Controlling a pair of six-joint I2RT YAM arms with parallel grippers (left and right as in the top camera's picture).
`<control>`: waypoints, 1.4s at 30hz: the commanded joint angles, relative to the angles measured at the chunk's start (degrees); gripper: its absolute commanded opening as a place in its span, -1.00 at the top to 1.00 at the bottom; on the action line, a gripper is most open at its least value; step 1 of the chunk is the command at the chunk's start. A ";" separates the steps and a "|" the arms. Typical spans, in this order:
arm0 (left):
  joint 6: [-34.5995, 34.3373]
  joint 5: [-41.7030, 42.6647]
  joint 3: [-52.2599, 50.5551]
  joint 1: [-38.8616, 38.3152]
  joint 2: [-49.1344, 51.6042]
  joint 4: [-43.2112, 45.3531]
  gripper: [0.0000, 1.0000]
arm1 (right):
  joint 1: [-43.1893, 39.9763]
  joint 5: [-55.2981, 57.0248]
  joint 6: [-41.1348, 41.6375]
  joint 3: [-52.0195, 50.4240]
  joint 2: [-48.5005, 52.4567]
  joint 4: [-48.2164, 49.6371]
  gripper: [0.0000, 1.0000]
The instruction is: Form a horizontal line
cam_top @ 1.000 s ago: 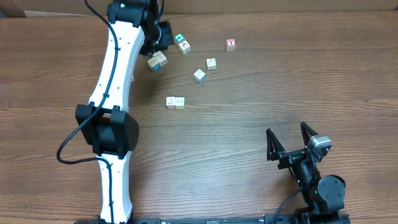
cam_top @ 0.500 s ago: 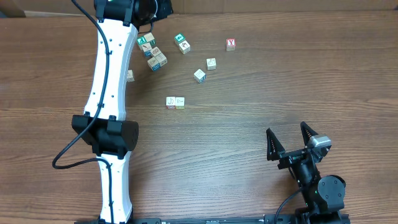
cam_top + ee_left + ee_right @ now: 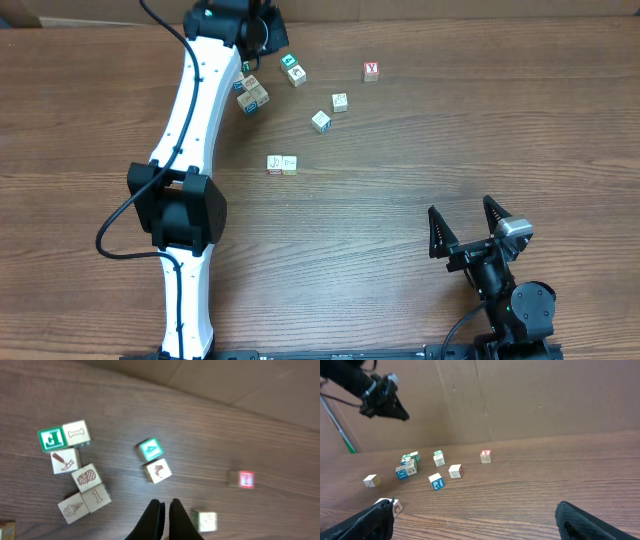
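- Just left of centre in the overhead view, the horizontal line (image 3: 281, 164) lies on the brown wood-grain desk (image 3: 450, 130). It is two small pale wooden cubes with printed faces, touching side to side in a level row.
- Up and to the right of it, two loose wooden cubes lie apart from each other, the lower loose cube (image 3: 320, 121) and the upper loose cube (image 3: 340, 102).
- Further right, near the top of the frame, the red-faced cube with a white "Y" (image 3: 371, 71) sits alone.
- At upper centre, the teal-faced cube (image 3: 289, 62) lies just beside a pale cube with a red figure (image 3: 297, 76).
- Beside the white left arm (image 3: 190, 110), a tight cluster of cubes (image 3: 252, 94) lies on the desk. The left wrist view shows a green-faced cube (image 3: 52, 438) there, along with faces bearing a bone, a hammer, a pineapple, a "1" and an ice-cream cone.
- The black left hand (image 3: 268, 38) is at the top edge of the overhead frame. Its fingers are pressed together and grip nothing. In the right wrist view it hangs in the air well above the desk.
- The black right hand (image 3: 460, 207) is at the lower right of the overhead frame. Its fingers are spread wide and empty, well apart from every cube.
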 commanded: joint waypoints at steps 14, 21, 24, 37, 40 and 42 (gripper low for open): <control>-0.70 -7.02 -19.91 0.87 1.05 11.30 0.90 | -0.20 0.44 0.13 -0.59 -0.31 0.22 -1.00; -0.04 -7.30 -20.74 3.58 1.05 11.98 0.91 | -0.20 0.44 0.13 -0.59 -0.31 0.22 -1.00; 0.72 -7.30 -20.79 4.59 1.36 11.96 0.91 | -0.20 0.44 0.13 -0.59 -0.31 0.22 -1.00; 0.72 -6.08 -20.79 5.16 5.20 12.57 0.91 | -0.20 0.44 0.13 -0.59 -0.31 0.22 -1.00; 0.72 -3.15 -20.79 5.11 5.86 12.63 0.91 | -0.20 0.44 0.13 -0.59 -0.31 0.22 -1.00; 0.72 -0.07 -20.76 4.98 5.84 13.00 0.91 | -0.20 0.44 0.13 -0.59 -0.31 0.22 -1.00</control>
